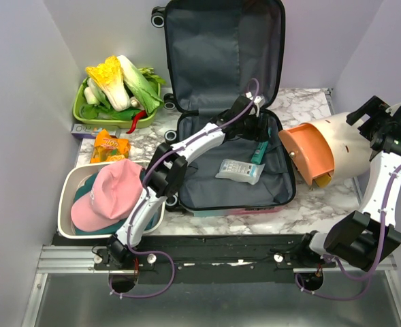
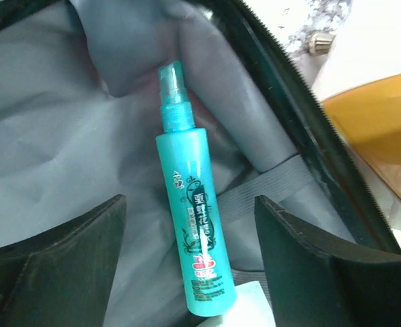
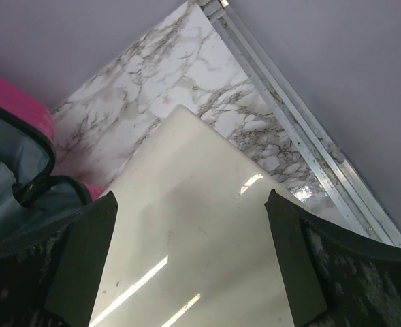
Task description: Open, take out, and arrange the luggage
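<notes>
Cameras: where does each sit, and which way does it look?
Top external: above and behind, looking down on the open luggage; left arm, right arm show.
Left wrist: on that arm, facing down at a teal bottle inside; left pincer open.
Right wrist: facing down at the cream container; right pincer open.
Top and left wrist share the bottle.

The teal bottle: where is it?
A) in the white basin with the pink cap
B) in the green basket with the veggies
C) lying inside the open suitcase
C: the teal bottle lies flat on the grey lining of the open suitcase.
</notes>
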Tool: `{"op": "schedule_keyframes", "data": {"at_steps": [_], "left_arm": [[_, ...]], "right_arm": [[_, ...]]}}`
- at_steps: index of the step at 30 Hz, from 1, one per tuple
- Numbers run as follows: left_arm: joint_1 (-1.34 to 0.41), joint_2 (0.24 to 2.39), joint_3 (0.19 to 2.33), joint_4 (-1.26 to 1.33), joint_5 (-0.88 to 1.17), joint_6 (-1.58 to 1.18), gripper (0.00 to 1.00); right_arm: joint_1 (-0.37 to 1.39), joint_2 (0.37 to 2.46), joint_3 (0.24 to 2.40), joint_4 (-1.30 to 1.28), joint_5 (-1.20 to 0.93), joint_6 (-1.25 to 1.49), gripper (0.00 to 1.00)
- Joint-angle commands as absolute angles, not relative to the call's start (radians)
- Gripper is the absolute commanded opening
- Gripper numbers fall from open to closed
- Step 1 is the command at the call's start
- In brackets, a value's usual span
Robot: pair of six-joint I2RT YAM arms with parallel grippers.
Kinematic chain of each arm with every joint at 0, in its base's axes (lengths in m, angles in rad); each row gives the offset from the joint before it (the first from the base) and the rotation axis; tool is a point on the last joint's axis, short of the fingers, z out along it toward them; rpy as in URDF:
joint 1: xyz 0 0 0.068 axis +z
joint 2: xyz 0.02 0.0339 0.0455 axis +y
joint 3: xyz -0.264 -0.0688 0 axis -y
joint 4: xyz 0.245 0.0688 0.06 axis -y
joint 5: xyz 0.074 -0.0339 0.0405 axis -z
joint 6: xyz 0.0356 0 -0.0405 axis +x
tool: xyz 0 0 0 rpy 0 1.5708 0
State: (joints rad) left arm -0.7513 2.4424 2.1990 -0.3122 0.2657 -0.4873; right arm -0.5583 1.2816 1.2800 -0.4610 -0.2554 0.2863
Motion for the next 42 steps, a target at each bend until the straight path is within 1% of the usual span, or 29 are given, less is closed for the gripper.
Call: {"op": "schedule_keyframes", "data": {"at_steps": [1, 3, 9, 10, 12, 13, 15, 16, 18, 19, 21, 22, 24, 26, 30, 35, 42], "left_arm": [[-0.758, 2.505, 2.246, -0.34, 0.267, -0.528, 0.78], [-0.758, 2.537, 2.264, -0.359, 0.299, -0.544, 0.76], [-0.758, 2.571, 2.246, -0.291, 0.379, -0.618, 0.74], [-0.759, 2.576, 2.246, -0.284, 0.386, -0.624, 0.69], [-0.762, 2.583, 2.246, -0.272, 0.393, -0.641, 0.67], [-0.765, 2.583, 2.246, -0.267, 0.405, -0.644, 0.63], [-0.769, 2.588, 2.247, -0.259, 0.414, -0.653, 0.61], [-0.77, 2.588, 2.247, -0.256, 0.417, -0.655, 0.57], [-0.773, 2.589, 2.249, -0.249, 0.42, -0.657, 0.54], [-0.775, 2.589, 2.252, -0.249, 0.423, -0.655, 0.46], [-0.773, 2.583, 2.255, -0.244, 0.419, -0.649, 0.33], [-0.773, 2.576, 2.26, -0.247, 0.413, -0.641, 0.21], [-0.77, 2.547, 2.263, -0.256, 0.377, -0.623, 0.13], [-0.764, 2.51, 2.25, -0.256, 0.361, -0.614, 0.0], [-0.747, 2.419, 2.18, -0.223, 0.359, -0.624, 0.0], [-0.738, 2.226, 1.988, -0.115, 0.287, -0.653, 0.0], [-0.738, 2.017, 1.91, -0.088, 0.173, -0.67, 0.0]], "right_arm": [[-0.555, 1.298, 1.252, -0.531, -0.29, 0.288, 1.0], [-0.555, 1.298, 1.252, -0.531, -0.288, 0.29, 1.0], [-0.555, 1.301, 1.244, -0.531, -0.291, 0.293, 1.0], [-0.555, 1.299, 1.244, -0.529, -0.293, 0.293, 1.0], [-0.555, 1.301, 1.244, -0.528, -0.293, 0.291, 1.0], [-0.555, 1.299, 1.243, -0.529, -0.293, 0.293, 1.0], [-0.555, 1.301, 1.241, -0.529, -0.291, 0.291, 1.0], [-0.555, 1.302, 1.239, -0.529, -0.291, 0.291, 1.0], [-0.555, 1.304, 1.239, -0.529, -0.294, 0.291, 1.0], [-0.555, 1.304, 1.239, -0.529, -0.295, 0.291, 1.0], [-0.555, 1.307, 1.241, -0.529, -0.291, 0.291, 1.0], [-0.555, 1.304, 1.241, -0.529, -0.293, 0.29, 1.0], [-0.555, 1.305, 1.241, -0.529, -0.291, 0.29, 1.0], [-0.555, 1.307, 1.239, -0.528, -0.288, 0.29, 1.0], [-0.555, 1.31, 1.239, -0.529, -0.288, 0.29, 1.0], [-0.555, 1.307, 1.243, -0.528, -0.291, 0.291, 1.0], [-0.555, 1.302, 1.238, -0.523, -0.299, 0.296, 1.0]]}}
